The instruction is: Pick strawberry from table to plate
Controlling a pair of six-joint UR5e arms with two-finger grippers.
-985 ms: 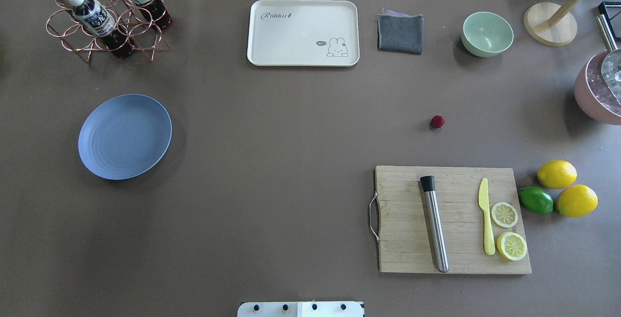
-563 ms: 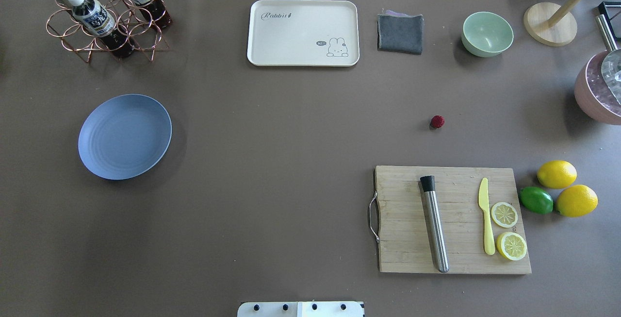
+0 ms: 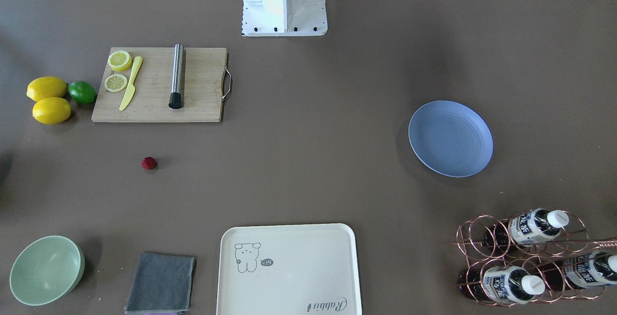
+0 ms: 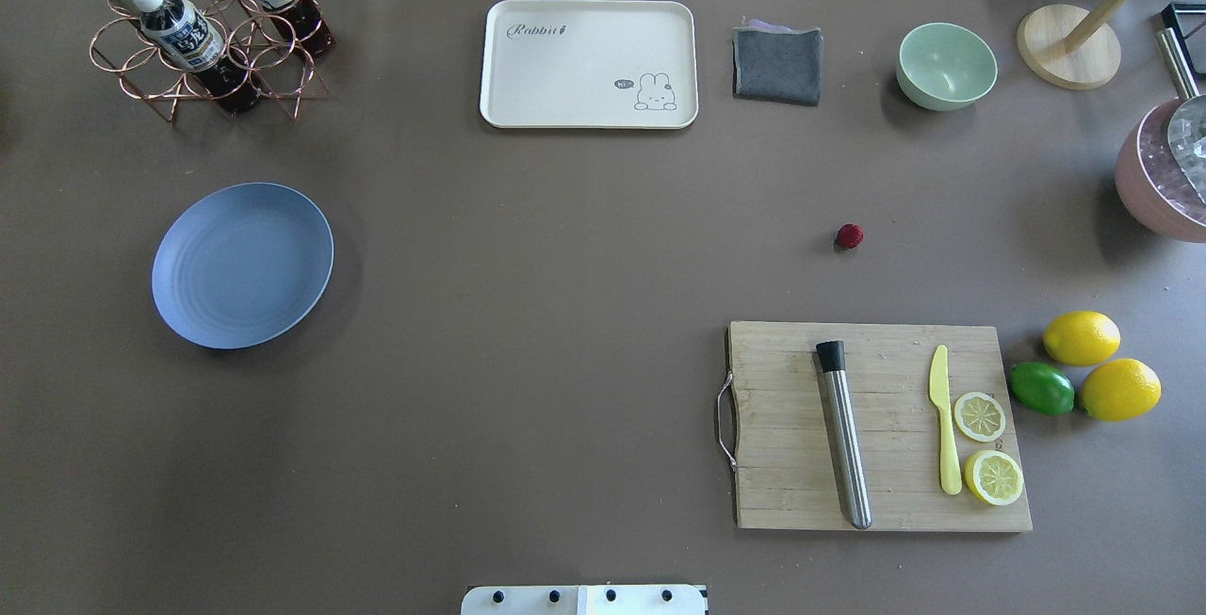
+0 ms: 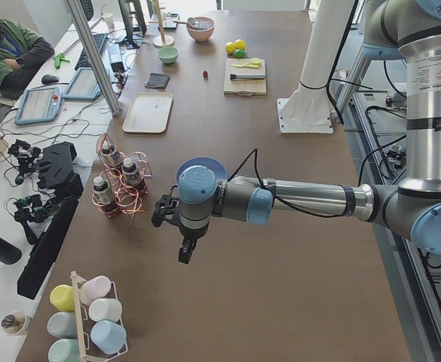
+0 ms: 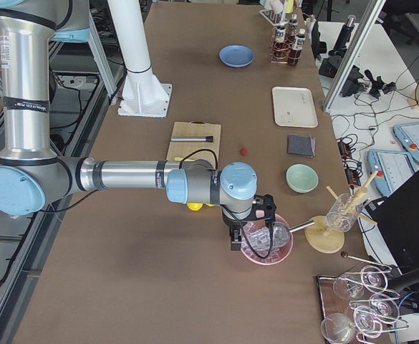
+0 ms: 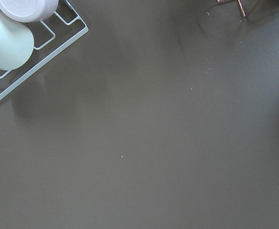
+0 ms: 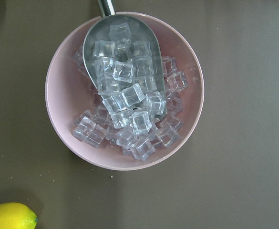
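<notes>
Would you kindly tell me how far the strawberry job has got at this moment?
Done: nothing yet. The tiny dark-red strawberry lies on the brown-grey table, and the round light-blue plate holds nothing.
In hand: nothing. The left gripper hangs over bare table at its end, and the right gripper hangs over a pink bowl of ice cubes.
Left: reach, grasp, carry, place.

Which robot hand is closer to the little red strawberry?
Right. The right gripper hangs over the ice bowl, not far from the strawberry; the left gripper is far off, beyond the plate.
</notes>
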